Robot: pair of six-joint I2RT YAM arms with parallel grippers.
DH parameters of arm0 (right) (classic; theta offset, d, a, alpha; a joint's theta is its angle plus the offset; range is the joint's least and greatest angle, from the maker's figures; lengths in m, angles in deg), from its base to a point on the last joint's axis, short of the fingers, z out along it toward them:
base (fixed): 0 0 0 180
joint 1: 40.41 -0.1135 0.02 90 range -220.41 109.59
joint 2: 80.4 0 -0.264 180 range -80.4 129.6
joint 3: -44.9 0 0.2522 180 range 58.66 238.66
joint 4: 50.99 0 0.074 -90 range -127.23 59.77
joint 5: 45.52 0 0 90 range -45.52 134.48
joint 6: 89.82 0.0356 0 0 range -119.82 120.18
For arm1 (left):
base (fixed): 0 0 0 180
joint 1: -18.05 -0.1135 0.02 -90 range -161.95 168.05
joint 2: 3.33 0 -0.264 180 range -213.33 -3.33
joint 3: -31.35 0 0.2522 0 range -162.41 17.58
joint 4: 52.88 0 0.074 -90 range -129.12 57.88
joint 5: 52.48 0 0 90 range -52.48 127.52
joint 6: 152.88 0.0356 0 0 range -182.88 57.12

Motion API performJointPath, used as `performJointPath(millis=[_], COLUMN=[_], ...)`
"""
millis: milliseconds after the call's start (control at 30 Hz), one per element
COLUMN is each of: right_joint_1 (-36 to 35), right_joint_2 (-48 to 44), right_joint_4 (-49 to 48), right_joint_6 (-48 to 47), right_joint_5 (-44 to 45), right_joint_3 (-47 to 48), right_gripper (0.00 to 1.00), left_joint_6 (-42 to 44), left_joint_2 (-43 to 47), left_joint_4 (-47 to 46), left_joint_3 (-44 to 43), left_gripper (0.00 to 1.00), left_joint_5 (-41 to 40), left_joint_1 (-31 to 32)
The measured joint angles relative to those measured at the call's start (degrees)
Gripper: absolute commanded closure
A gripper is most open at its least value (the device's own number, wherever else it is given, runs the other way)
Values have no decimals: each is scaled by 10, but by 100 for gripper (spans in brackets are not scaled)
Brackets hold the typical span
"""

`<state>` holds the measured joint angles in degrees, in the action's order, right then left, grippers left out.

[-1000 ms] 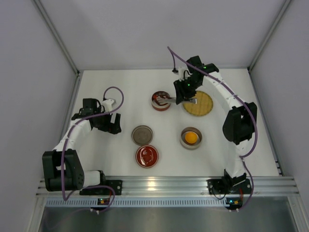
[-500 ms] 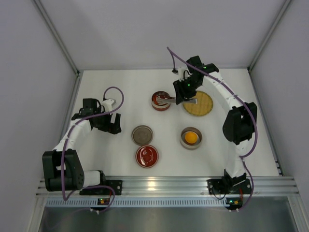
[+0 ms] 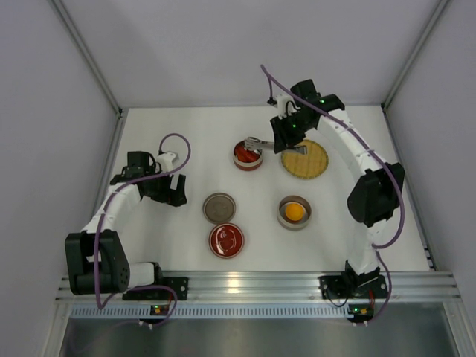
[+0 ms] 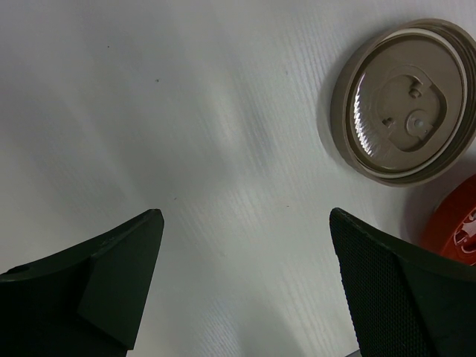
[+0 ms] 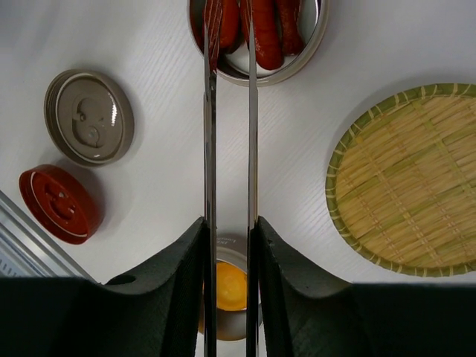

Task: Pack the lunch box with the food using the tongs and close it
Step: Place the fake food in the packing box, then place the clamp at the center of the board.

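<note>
Surroundings, top view: white table (image 3: 186, 134). A beige lid (image 3: 219, 207) is seen lower centre, with a red lid (image 3: 226, 239) just below it. A woven plate (image 3: 306, 161) lies right of centre. A metal bowl (image 3: 248, 156) stands just left of the plate, and a second metal bowl (image 3: 294, 213) lower right.

The left gripper (image 3: 173, 196) is held at centre left over bare table, well apart from all the food. In its wrist view the fingers (image 4: 111, 275) are spread wide with nothing between them. The beige lid (image 4: 405, 100) is at upper right, and an edge of the red lid (image 4: 455, 223) is cut off at the right border.

Task items: the tongs (image 5: 210, 149) are slim and silver, two thin arms nearly parallel with a narrow gap. They are squeezed from both sides by the right gripper (image 5: 230, 245), whose dark fingers (image 5: 286, 290) are pressed on the arms. The arms run up the frame to above the upper bowl (image 5: 314, 44), over the red pieces (image 5: 266, 33). These are elongated and glossy, lying side by side.

The orange-yellow piece (image 5: 227, 286) sits in the lower bowl, partly covered by fingers and tongs. No obstruction is seen between tongs and bowl.

Hard to read: the tong tips are cut off at the top edge of the wrist view. In the top view the tongs (image 3: 260, 142) are small but visible. It cannot be told whether a red piece is pinched.
</note>
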<state>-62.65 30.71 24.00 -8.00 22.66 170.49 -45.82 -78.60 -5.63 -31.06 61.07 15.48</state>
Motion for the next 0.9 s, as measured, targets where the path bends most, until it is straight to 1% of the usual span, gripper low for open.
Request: performJointPath(millis=[167,267,333,500,667,767,900], right_joint_1=[9,39,80,221,350,388,391], right_joint_2=[-28,-71,-107,-184,-216,-214,-190], right_joint_4=[-5,-17,-23,-43,-66,-90,-125], right_joint_6=[0,-2,-7,-30,-60,-77,-82], right_joint_5=[9,6,5,4,15,38,57], right_joint_3=[-1,-19,-43,-130,-221,-264,-298], right_gripper=[71,71,71,71,71,71,70], left_joint_6=[0,0,0,0,0,-4,-10], left_joint_2=[11,21,26,36,43,44,44], left_joint_4=[6,13,15,20,27,27,27], left_joint_3=[0,-4,-8,-10,-10,-10,-10], left_gripper=[2,2,2,2,2,2,2], left_joint_5=[0,0,1,3,9,11,14], left_joint_1=[0,0,0,0,0,0,0])
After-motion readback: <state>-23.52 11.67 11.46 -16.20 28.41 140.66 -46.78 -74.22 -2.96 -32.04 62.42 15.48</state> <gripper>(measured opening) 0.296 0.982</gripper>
